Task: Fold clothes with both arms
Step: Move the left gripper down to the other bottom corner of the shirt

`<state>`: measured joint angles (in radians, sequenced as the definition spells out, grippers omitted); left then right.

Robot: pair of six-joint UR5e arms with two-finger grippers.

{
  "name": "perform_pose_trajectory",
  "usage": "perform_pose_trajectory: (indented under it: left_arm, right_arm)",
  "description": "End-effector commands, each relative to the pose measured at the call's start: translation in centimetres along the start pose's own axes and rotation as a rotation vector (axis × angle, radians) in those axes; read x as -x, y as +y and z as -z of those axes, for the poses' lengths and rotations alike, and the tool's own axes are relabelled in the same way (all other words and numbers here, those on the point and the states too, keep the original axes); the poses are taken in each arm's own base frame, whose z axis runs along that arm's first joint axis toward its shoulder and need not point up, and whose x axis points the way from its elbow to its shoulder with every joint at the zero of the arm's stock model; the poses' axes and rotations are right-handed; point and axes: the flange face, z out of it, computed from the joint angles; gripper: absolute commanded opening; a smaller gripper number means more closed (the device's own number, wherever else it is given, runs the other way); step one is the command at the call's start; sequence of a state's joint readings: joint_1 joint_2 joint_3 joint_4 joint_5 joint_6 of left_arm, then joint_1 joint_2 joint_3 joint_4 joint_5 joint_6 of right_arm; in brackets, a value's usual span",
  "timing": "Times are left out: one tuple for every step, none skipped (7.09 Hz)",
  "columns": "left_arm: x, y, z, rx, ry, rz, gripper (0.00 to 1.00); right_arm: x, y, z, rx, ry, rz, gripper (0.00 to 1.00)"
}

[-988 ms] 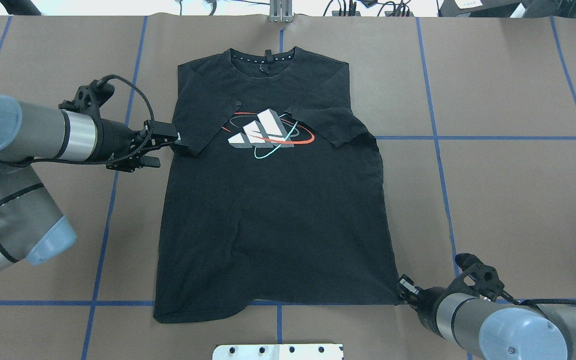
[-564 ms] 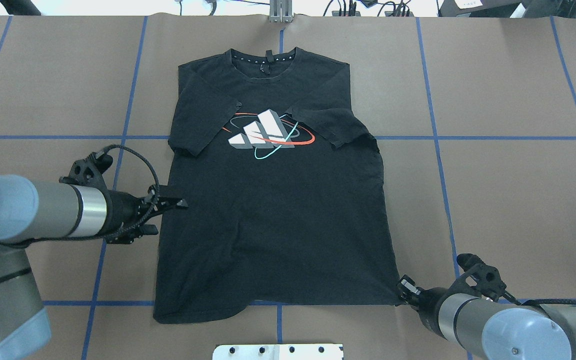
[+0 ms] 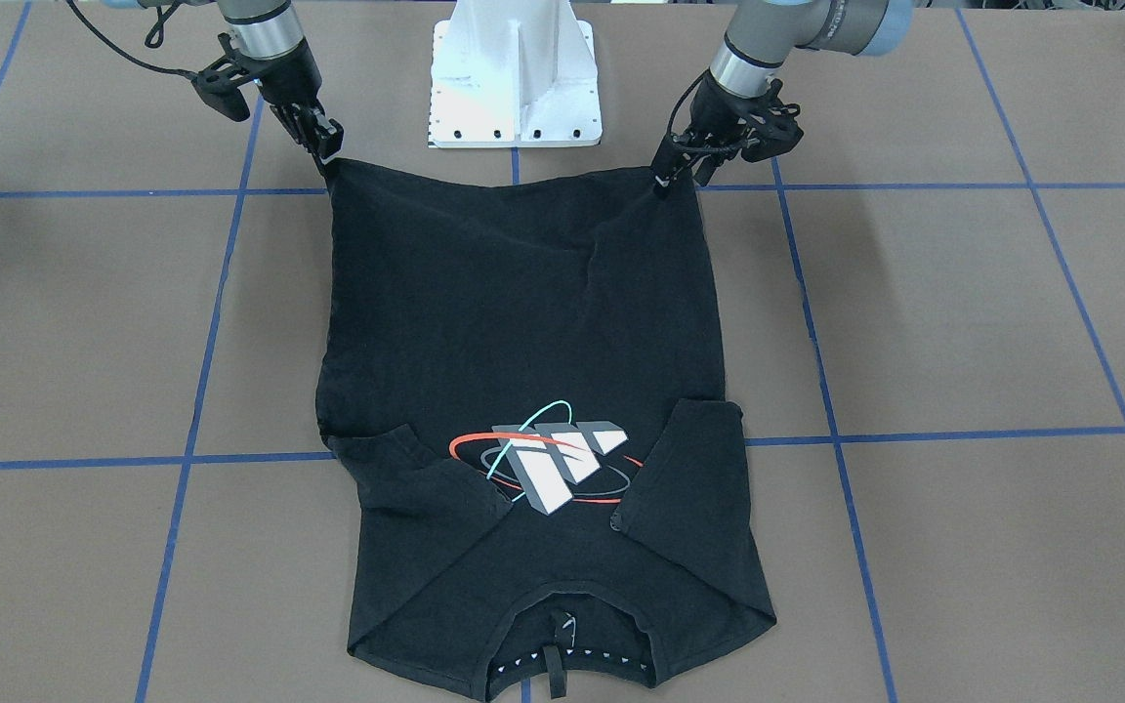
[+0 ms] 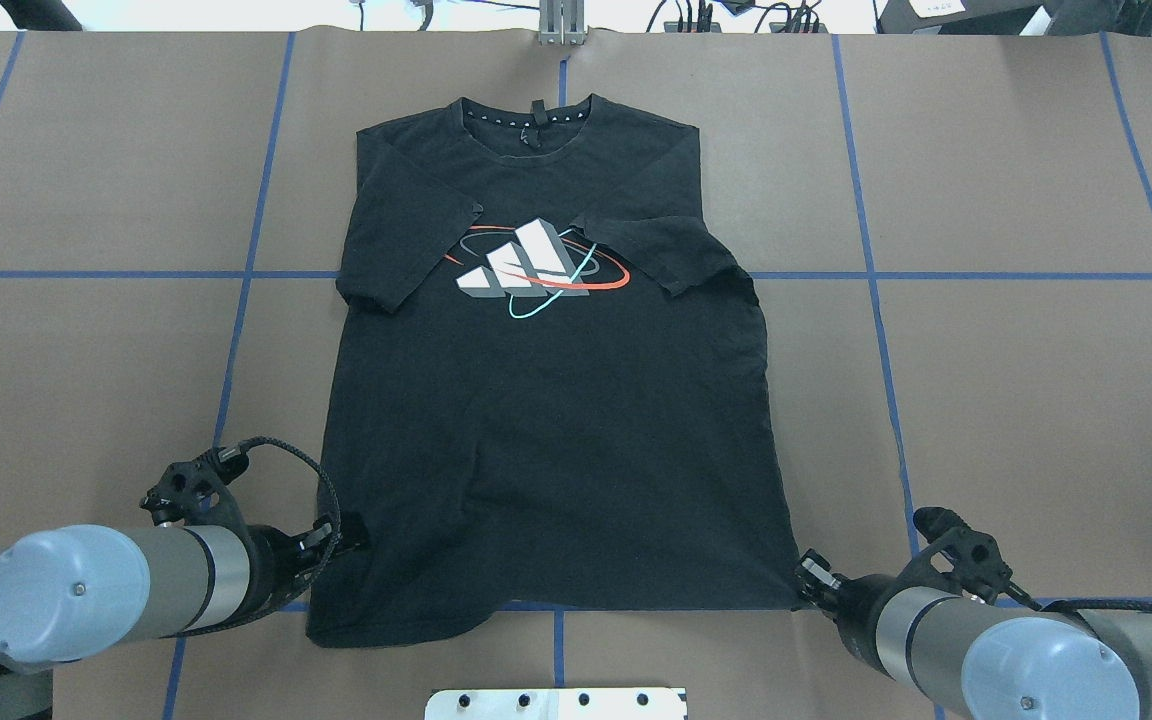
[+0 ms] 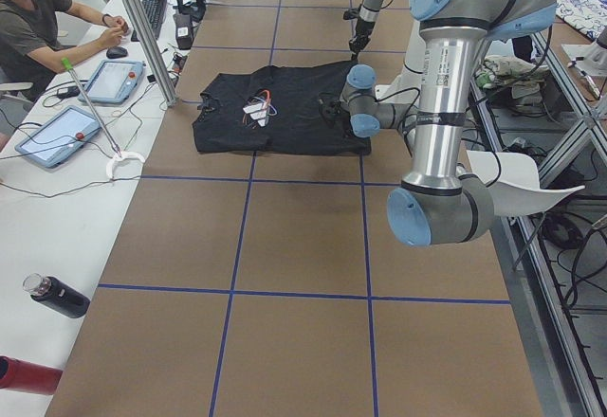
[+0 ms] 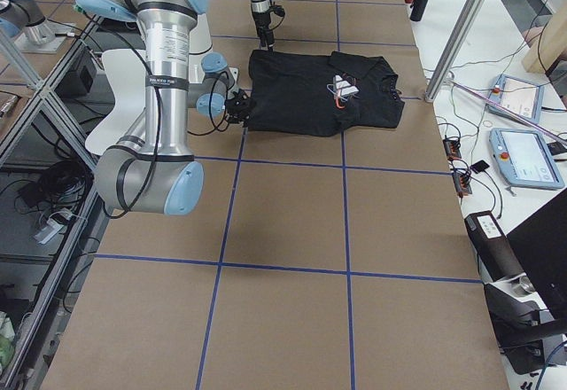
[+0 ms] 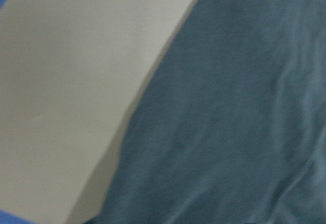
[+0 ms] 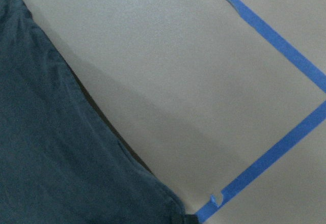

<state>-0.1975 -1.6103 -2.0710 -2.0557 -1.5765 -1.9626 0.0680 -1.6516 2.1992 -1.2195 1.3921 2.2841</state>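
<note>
While a black T-shirt (image 4: 546,450) lies flat and face up on the brown counter (image 4: 1016,400), collar pointing away from the robot and both short sleeves folded inward beside the chest graphic (image 4: 536,270) of grey-white blocks ringed in red and cyan, both grippers meet it at the hem, the edge nearest the robot. The right gripper (image 4: 804,578) has its fingers drawn narrow on the hem's right corner, where the cloth rises to a point at its tip. The left gripper (image 4: 344,545) sits low at the shirt's left side edge, near the opposite hem corner. Its fingers are spread wide, and its wrist camera shows only blurred cloth against the counter. Blue tape lines (image 4: 876,275) divide the counter into squares. A white pedestal base (image 3: 516,78) stands just behind the hem, between the two grippers. At a side desk, a seated operator (image 5: 38,19) works beside a tablet (image 5: 114,81).
</note>
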Motion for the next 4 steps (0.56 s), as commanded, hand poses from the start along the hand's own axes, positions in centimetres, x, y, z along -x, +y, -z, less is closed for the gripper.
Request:
perform_pose_trajectory:
  left_arm:
    - [1.43,2.51,-0.69,-0.002,-0.013,-0.036,0.81]
    - [1.51,2.63,-0.79,-0.001,-0.015,-0.036,0.79]
    - [1.73,2.63,-1.01,-0.003,-0.021,-0.039,0.77]
    - [1.89,2.89,-1.08,0.002,-0.024,-0.042,0.70]
  right_arm:
    - [0.06,-0.12,0.03,-0.002,-0.002,-0.002,0.00]
    - [0.06,-0.12,0.03,-0.002,-0.002,-0.002,0.00]
    - [0.06,-0.12,0.03,-0.002,-0.002,0.000,0.00]
    - [0.06,-0.12,0.03,-0.002,-0.002,0.000,0.00]
